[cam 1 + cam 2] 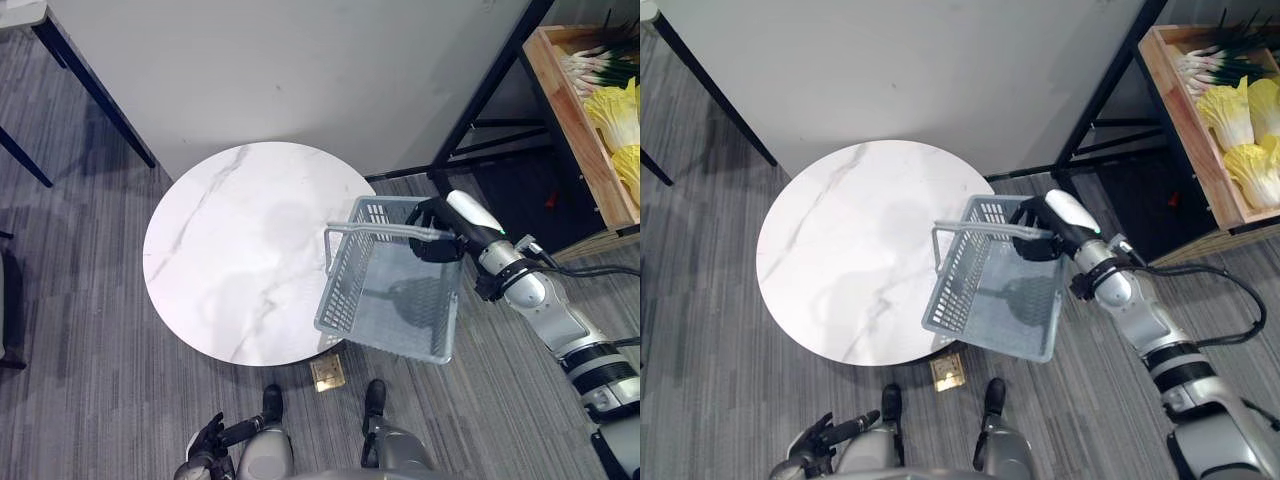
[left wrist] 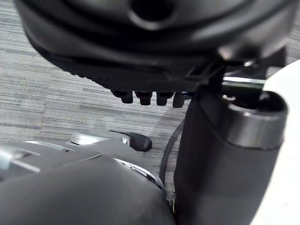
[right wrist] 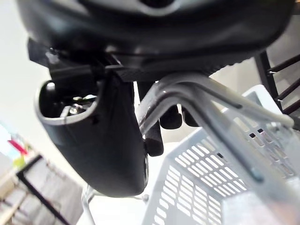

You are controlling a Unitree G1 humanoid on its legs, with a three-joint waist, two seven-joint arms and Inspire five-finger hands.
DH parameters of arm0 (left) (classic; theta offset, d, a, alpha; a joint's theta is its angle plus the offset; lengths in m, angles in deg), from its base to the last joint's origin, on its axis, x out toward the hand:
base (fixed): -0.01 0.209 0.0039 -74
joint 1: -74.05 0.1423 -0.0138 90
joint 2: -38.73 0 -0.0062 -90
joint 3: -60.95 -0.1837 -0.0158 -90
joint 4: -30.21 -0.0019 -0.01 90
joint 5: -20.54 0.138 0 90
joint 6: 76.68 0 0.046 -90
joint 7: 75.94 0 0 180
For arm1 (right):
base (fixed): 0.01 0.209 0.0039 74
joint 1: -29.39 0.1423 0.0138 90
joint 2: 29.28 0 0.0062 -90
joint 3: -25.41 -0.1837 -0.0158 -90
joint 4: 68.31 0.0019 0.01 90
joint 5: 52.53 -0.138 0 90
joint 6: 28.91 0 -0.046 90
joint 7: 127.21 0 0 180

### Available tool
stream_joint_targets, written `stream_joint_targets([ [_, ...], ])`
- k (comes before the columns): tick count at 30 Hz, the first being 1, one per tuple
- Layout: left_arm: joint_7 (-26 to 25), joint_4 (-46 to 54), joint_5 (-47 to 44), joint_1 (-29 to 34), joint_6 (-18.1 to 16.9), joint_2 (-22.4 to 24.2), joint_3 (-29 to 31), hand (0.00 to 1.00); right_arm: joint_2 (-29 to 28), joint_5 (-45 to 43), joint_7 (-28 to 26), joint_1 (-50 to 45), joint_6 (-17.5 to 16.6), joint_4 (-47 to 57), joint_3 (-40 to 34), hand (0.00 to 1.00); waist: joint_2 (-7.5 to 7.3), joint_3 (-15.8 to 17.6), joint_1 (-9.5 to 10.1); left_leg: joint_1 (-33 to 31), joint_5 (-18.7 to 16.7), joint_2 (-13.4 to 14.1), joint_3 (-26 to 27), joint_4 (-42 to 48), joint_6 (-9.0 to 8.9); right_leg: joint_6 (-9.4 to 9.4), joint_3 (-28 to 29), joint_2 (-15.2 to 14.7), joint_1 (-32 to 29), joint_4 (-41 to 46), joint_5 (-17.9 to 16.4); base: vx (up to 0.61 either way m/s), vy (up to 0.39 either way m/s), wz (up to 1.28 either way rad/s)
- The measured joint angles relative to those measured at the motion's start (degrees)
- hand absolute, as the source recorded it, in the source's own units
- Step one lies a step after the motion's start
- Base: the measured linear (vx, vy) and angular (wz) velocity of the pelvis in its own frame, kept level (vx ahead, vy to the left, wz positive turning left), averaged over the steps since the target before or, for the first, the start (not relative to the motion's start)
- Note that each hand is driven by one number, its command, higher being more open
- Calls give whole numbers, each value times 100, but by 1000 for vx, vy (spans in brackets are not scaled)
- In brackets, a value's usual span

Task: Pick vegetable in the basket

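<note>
A grey plastic basket (image 1: pixel 338 290) hangs tilted over the right edge of the round table, with nothing lying in it. My right hand (image 1: pixel 440 240) is shut on its wire handle (image 1: pixel 385 231); in the right wrist view the fingers (image 3: pixel 171 119) curl round the handle (image 3: pixel 211 101) above the mesh wall (image 3: pixel 201 187). Vegetables lie in a wooden crate (image 1: pixel 570 120) at the far right: pale yellow cabbages (image 1: pixel 615 115) and green onions (image 1: pixel 600 65). My left hand (image 1: pixel 205 445) hangs low by my body, relaxed and holding nothing.
The white marble table (image 1: pixel 240 250) stands on grey carpet in front of a pale wall. A black metal rack frame (image 1: pixel 480 110) rises between the table and the crate. A dark table leg (image 1: pixel 95 90) slants at the far left.
</note>
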Motion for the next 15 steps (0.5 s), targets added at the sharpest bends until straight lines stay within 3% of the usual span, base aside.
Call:
stream_joint_targets([
  [9, -134, -107, 2, 6, -84, 96, 3, 100, -1405, -1720, 125, -268, 219, 551, -624, 0, 135, -74, -26, 69, 0, 18, 15, 24, -2, 0, 18, 13, 70, -1, 0, 3, 20, 0],
  [15, -245, -175, 2, 12, -126, 185, 7, 100, -1732, -1764, -67, -401, 423, 748, -624, 0, 193, -106, -19, 238, 4, 24, 32, -36, -11, 7, 26, 21, 227, -31, -9, 3, 6, 0],
])
